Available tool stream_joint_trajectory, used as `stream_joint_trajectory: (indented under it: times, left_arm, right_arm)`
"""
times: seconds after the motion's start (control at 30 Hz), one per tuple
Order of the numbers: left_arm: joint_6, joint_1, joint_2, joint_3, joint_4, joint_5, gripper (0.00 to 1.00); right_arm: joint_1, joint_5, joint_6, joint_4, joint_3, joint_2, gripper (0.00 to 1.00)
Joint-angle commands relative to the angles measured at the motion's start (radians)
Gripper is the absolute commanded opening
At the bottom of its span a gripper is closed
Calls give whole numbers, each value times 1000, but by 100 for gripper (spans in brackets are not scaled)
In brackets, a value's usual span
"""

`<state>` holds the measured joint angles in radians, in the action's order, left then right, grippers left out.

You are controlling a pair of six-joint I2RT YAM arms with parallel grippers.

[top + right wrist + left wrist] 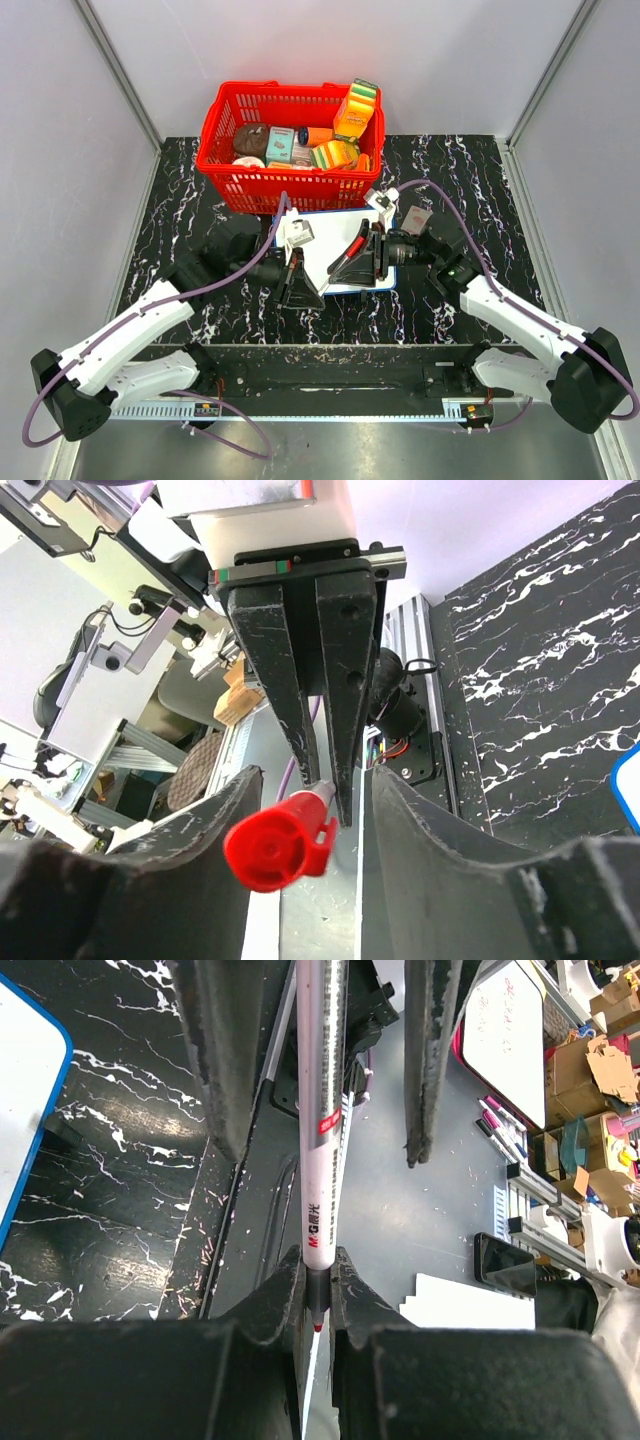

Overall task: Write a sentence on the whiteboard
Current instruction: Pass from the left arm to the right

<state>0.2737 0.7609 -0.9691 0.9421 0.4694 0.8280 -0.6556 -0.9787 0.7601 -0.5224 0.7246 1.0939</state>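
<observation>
The whiteboard (330,232), white with a blue frame, lies flat in the middle of the table; its edge shows in the left wrist view (25,1090). No sentence shows on its visible part. My left gripper (298,282) (318,1272) is shut on a white marker (322,1110) near its grey end, holding it above the board. The marker's red cap (275,840) (347,255) points into my right gripper (372,258) (318,780). That gripper's jaws stand on either side of the cap, with a gap on one side.
A red basket (290,135) with several packaged goods stands just behind the board. Both arms meet over the black marbled table top (190,210). A metal rail (330,385) runs along the near edge.
</observation>
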Motion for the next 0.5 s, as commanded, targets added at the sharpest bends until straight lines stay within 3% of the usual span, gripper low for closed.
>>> stream_joint_trajectory:
  times: [0.0, 0.07, 0.2, 0.27, 0.33, 0.43, 0.47]
  left_arm:
    - [24, -2, 20, -17, -77, 34, 0]
    - [28, -2, 18, -20, -78, 33, 0]
    - [36, -2, 21, -22, -78, 26, 0]
    - [41, -2, 26, -22, -78, 13, 0]
    - [53, -2, 32, -22, -78, -24, 28]
    - [73, -2, 29, -26, -98, -35, 61]
    - [82, -2, 26, -32, -124, -33, 63]
  right_arm:
    - [-19, 26, 31, -93, -11, -5, 49]
    - [-21, 20, 30, -93, -13, -5, 41]
    - [-22, 15, 28, -85, -19, -14, 0]
    - [-21, 21, 24, -77, -25, -22, 0]
    - [-22, 41, 15, -65, -31, -35, 0]
    - [-22, 80, 12, -51, -48, -66, 0]
    - [-21, 92, 8, -51, -57, -74, 0]
